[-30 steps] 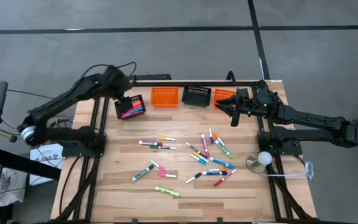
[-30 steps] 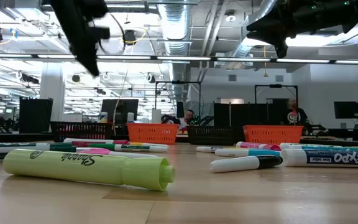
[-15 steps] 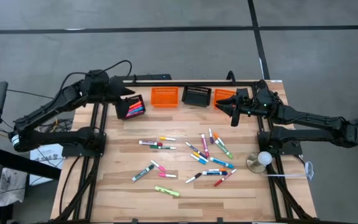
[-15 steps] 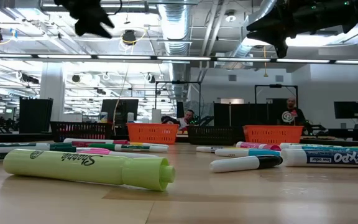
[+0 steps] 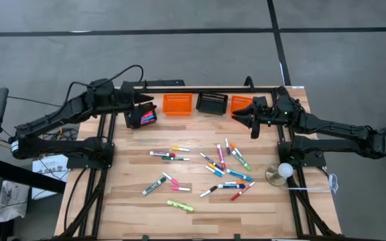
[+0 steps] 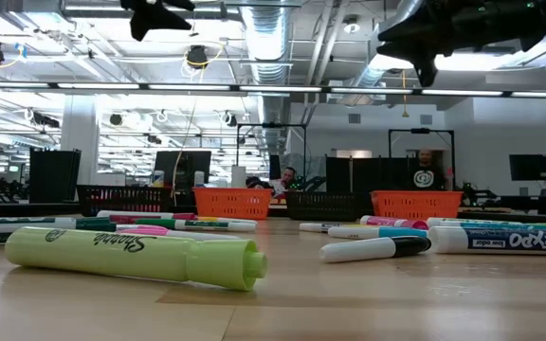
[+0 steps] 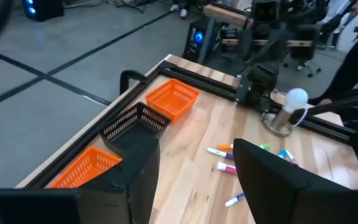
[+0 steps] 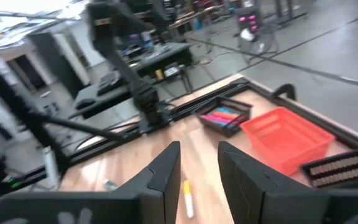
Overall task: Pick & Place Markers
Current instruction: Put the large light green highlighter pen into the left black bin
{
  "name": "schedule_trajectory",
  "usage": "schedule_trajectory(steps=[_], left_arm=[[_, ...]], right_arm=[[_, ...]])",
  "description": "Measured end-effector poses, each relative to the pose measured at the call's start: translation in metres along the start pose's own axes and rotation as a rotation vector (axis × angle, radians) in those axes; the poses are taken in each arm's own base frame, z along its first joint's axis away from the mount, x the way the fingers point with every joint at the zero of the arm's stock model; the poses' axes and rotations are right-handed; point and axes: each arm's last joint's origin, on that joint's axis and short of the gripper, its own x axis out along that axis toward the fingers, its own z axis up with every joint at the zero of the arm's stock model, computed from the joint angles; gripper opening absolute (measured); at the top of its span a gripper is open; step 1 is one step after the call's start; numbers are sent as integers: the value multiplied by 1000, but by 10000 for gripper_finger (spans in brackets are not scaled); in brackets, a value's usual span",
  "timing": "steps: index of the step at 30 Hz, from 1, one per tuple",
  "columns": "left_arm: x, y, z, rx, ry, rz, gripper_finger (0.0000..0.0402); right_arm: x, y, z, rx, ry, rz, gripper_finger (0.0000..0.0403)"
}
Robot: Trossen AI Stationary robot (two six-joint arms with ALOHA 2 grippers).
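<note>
Several markers (image 5: 206,167) lie flat and scattered on the middle of the wooden table; the low view shows a yellow-green one (image 6: 131,256) nearest. More markers lie in the black basket (image 5: 141,118) at the far left. My left gripper (image 5: 147,100) is open and hovers high over that basket, its fingers pointing level toward the table's right; in the left wrist view (image 7: 194,168) the gap between the fingers is empty. My right gripper (image 5: 248,117) is open, high beside the right-hand orange basket (image 5: 241,105), and holds nothing (image 8: 199,171).
Along the far edge stand an orange basket (image 5: 177,104) and a black basket (image 5: 212,103), between the two outer baskets. A white ball on a metal base (image 5: 281,173) stands near the right edge. Bare wood lies along the near edge. People show in the room behind (image 6: 427,175).
My left gripper has risen from just over the black basket with markers, moved a little toward the right, and turned from pointing down to pointing level toward the table's right. The markers have stayed where they lay.
</note>
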Motion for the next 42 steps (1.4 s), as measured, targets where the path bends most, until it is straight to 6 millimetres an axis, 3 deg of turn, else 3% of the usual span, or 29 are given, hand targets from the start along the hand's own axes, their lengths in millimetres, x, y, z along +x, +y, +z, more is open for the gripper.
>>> schedule_trajectory(steps=[8, 13, 22, 28, 34, 42], left_arm=[[-17, -7, -32, -105, -154, -66, 180], [-33, -10, -55, -144, -186, -128, 173], [-49, -6, -84, -154, -236, -141, 172], [-51, -4, -97, -158, -239, -142, 172], [-48, -3, -102, -156, -223, -138, 172], [-44, -3, -107, -153, -205, -133, 172]], right_arm=[[0, 1, 0, -27, 6, 23, 98], [1, 9, 11, -39, 36, 32, 98], [13, 38, 24, -73, 378, -67, 98], [25, 45, 16, 25, 615, -148, 98], [34, 45, -6, 115, 832, -226, 102], [44, 45, -25, 218, 988, -285, 163]])
